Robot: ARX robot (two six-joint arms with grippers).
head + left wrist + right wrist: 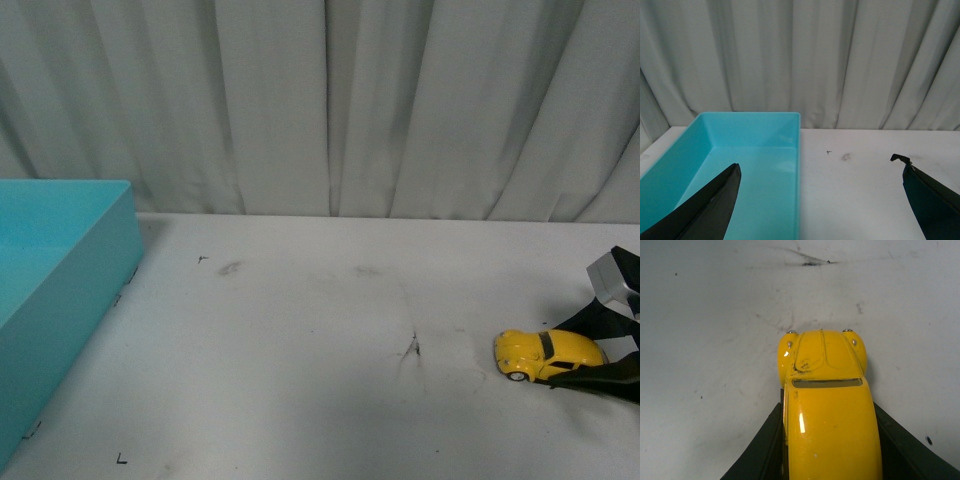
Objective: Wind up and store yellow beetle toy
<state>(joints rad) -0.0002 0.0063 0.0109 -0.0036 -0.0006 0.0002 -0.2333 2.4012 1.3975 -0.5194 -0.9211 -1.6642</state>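
Right tool (827,407) clamps both flanks of the yellow beetle toy (826,390), wheels down on the surface (300,340). To wind it well, I'd press down and drag straight back, no tilt. Right wrist view shows the squeeze up close; only the front view places the toy far right, well apart from the blue bin (60,260), and the left wrist view has the left tool (815,162) spread wide above that bin.

We see soft, even light in all views; the counter (300,340) looks dimmer nearer us, and small white glints mark the yellow beetle toy (832,430); nothing looks blurred.
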